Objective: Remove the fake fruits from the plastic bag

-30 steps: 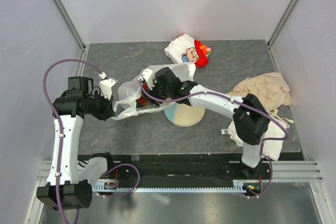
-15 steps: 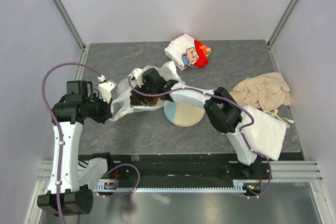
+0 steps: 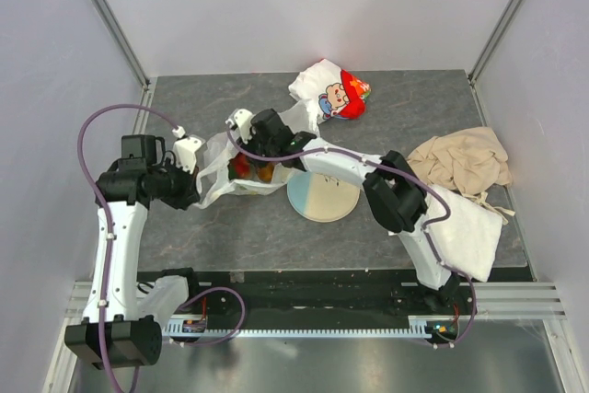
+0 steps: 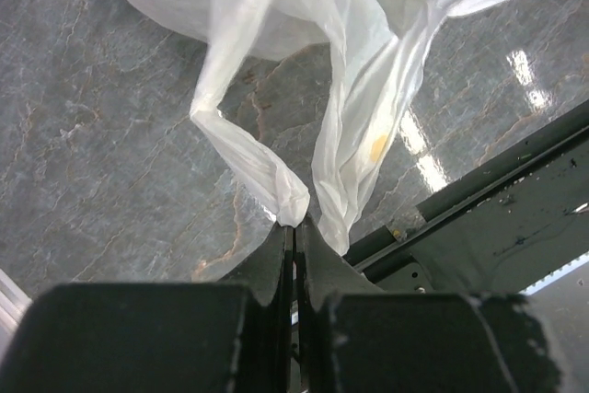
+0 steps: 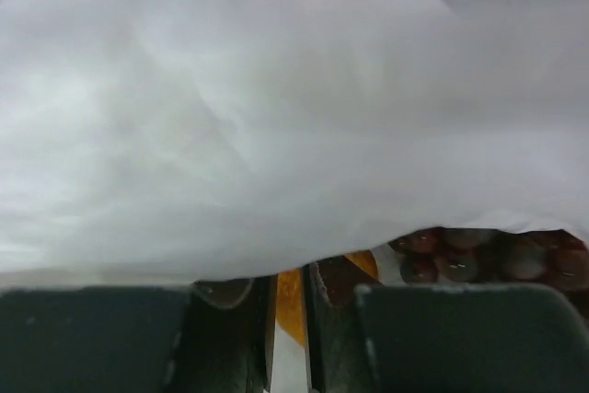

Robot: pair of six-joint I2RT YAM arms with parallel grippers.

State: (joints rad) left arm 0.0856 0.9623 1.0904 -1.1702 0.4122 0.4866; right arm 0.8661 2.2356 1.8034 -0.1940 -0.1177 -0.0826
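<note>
**Fruit-out-of-bag job: barely started as far as I can tell**

Top view first. The plastic bag [image 3: 221, 161] lies crumpled on the grey stone-look table [image 3: 414, 108], just left of a round pale plate [image 3: 336, 207]. The fake fruits [image 3: 242, 166] show as red and orange blobs in the bag's open mouth. I can't spot a single one outside the bag, so I'd say pretty much the whole job is left. The right gripper [image 3: 250, 157] is reaching into the mouth, and the left gripper [image 3: 191, 192] sits at the bag's left end.

Left wrist cam: the fingers are pressed tight together, pinching a twisted loop handle. The film is thin, crinkly and see-through white with a little yellow print. The tabletop is glossy and marbled.

Right wrist cam: it's mostly milky, blurry film draped over the lens. Below that is a dark beady grape bunch [image 5: 479, 255], nice and shiny. The fingers are nearly together, with an orange-brown fruit [image 5: 290, 301] showing in the slim gap. Whether they're actually pinching it, I can't tell.
</note>
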